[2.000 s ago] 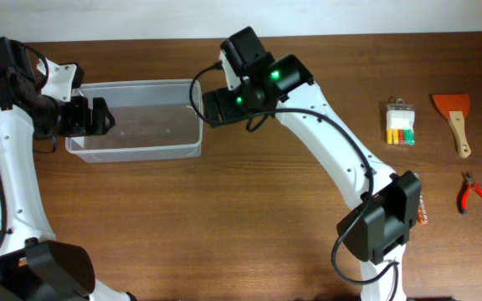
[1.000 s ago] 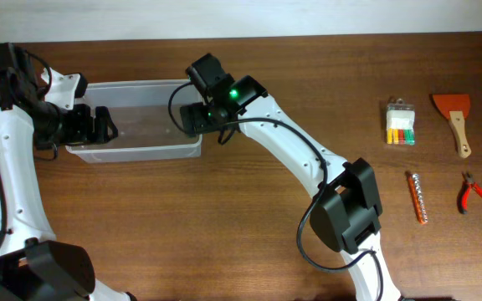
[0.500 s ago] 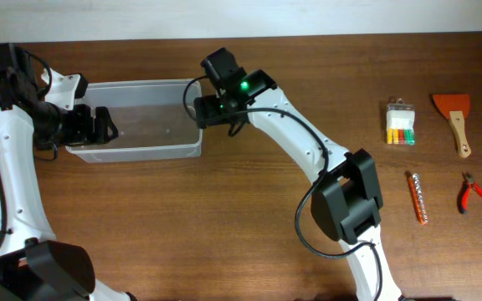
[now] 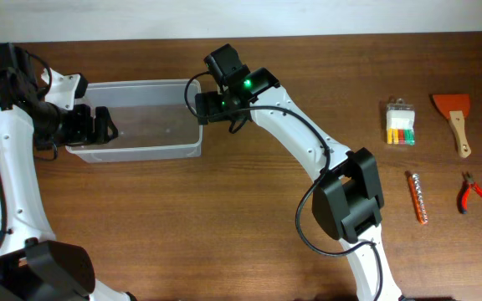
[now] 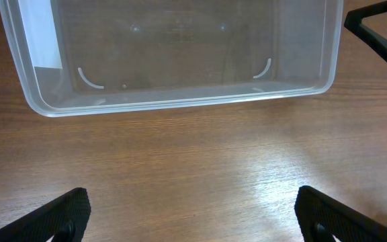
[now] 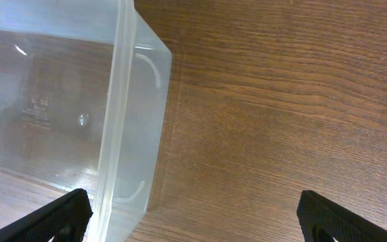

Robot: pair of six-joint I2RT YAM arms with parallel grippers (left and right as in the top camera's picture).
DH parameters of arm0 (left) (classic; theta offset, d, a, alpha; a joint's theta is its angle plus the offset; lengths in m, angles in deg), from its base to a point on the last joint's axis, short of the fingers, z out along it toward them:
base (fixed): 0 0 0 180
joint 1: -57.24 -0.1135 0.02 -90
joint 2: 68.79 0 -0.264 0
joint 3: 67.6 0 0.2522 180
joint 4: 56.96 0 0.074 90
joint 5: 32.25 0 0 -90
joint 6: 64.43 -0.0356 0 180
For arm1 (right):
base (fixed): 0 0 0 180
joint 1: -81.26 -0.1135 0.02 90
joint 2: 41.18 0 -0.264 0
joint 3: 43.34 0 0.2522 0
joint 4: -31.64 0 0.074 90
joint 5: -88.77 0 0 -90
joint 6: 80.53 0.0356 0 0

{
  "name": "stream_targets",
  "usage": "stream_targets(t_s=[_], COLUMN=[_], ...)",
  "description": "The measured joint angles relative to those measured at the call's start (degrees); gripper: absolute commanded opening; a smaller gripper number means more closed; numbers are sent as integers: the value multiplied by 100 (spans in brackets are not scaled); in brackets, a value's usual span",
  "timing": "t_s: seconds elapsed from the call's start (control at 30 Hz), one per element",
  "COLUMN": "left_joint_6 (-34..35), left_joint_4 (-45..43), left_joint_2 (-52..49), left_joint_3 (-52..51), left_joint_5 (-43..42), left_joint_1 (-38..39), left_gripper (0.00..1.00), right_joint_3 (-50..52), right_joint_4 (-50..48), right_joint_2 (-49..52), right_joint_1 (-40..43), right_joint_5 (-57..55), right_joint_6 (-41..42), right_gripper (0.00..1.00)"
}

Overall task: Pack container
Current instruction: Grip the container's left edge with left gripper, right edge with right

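The container [image 4: 145,144] is a clear plastic tub at the back left of the table, and it looks empty. My left gripper [image 4: 100,123] is open at its left end. In the left wrist view the fingers [image 5: 193,218] spread wide over bare wood, just short of the tub's rim [image 5: 173,102]. My right gripper [image 4: 197,107] is open at the tub's right end. In the right wrist view the tub's end wall [image 6: 121,141] runs down just inside the left finger, and the gripper [image 6: 193,218] holds nothing.
At the right of the table lie a pack of coloured bits [image 4: 400,124], an orange scraper [image 4: 454,117], an orange screwdriver-like tool [image 4: 418,197] and red pliers [image 4: 474,194]. The right arm spans the table's middle.
The right arm swung left to the tub's right end, uncovering the orange tool, then eased back a little right. The left arm and tub have barely moved.
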Motion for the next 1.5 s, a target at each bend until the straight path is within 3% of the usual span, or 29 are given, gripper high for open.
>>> stream_targets(t_s=[0.97, 1.03, 1.13, 1.33, 1.5], left_joint_6=[0, 2, 2, 0, 0], left_joint_4=[-170, -208, -243, -243, -243], left_joint_2=[0, 0, 0, 0, 0], left_joint_3=[0, 0, 0, 0, 0], left_joint_5=[0, 0, 0, 0, 0], left_joint_1=[0, 0, 0, 0, 0], left_gripper=[99, 99, 99, 99, 99], right_joint_3=[-4, -4, -4, -4, -4], right_joint_4=[223, 223, 214, 116, -4], right_joint_2=[297, 297, 299, 299, 299], right_joint_1=[-376, -376, -378, -376, -378], right_joint_5=[-249, -251, -267, -291, -291], right_joint_6=[-348, -348, -343, -365, -363], right_gripper=[99, 93, 75, 68, 49])
